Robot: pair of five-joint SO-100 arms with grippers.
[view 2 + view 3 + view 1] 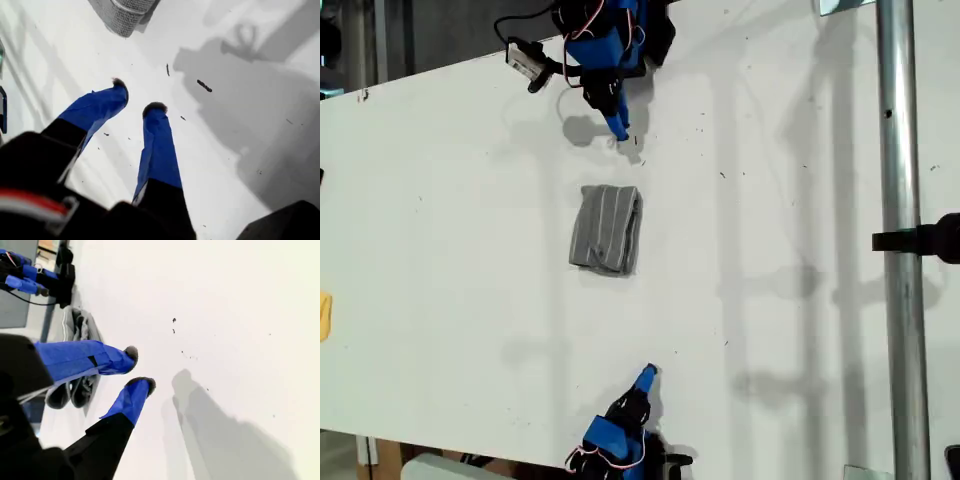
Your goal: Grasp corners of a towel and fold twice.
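Note:
The towel (607, 228) lies folded into a small grey striped rectangle in the middle of the white table (450, 230). Its corners are tucked into the fold and I cannot tell them apart. My first gripper (618, 128) hovers at the far side, a short way from the towel (122, 12), its fingers (102, 105) a little apart with nothing between them. My second gripper (647, 375) sits at the near edge, well away from the towel (80, 325), also narrowly open and empty. Neither gripper touches the cloth.
A small yellow object (323, 315) lies at the exterior view's left edge. A metal pole (900, 240) with a black clamp (932, 238) runs down the exterior view's right side. Dark specks (204, 86) dot the table near my first gripper.

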